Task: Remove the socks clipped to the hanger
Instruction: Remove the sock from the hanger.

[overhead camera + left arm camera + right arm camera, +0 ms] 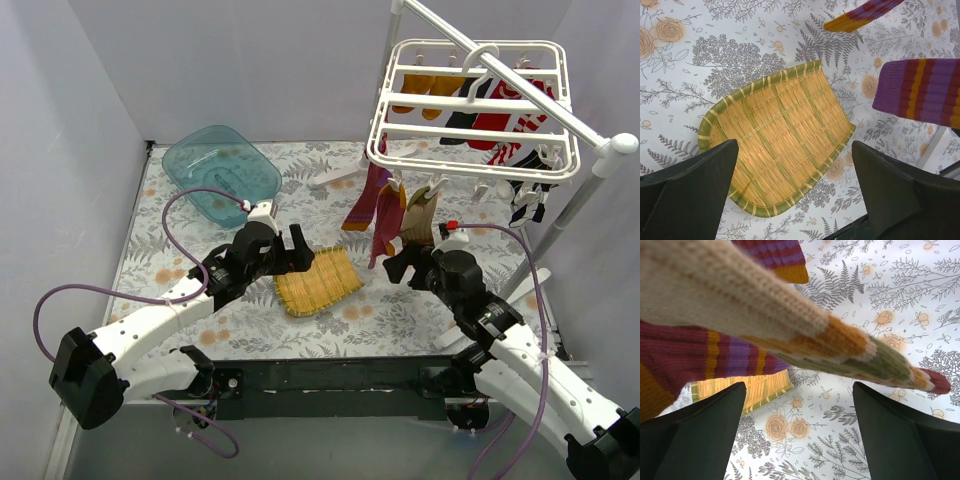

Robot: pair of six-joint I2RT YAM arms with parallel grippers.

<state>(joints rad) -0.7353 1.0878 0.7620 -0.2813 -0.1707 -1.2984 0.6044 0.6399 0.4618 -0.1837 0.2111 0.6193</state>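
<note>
Floral-patterned cloth covers the counter [250, 325], with plain pale walls closing in on the left and far sides. At the far right, the hanger [385, 105] is suspended from the slanted arm of a white pole stand [622, 143], hanging well above the counter.

The socks are clipped under its grid. Mustard ones [420, 90] hang at the far left of the frame, red-and-white and red ones [505, 115] toward the far right, and black-and-white ones [525, 195] at the near right corner. From the near left corner three dangle lowest: a maroon sock with purple and mustard stripes [363, 205], a second striped one [386, 228] just beside it, and a tan sock [420, 215] to their right.

The right claw [405, 258] sits just under and near this trio. Its jaws are spread wide and hold nothing. In its wrist view the tan sock [740, 305], banded orange and green with a maroon toe, crosses above the gap between the fingers [700, 435], and the striped maroon sock [700, 360] hangs to the left.

The left claw [285, 235] is also wide open and empty. It hovers over a yellow woven mat [318, 280] that lies on the counter near the middle. In its wrist view the mat [780, 135] fills the space between the fingers [690, 195], and a striped sock toe [920, 92] hangs at the right.

A clear blue basin [222, 170] rests at the far left.
</note>
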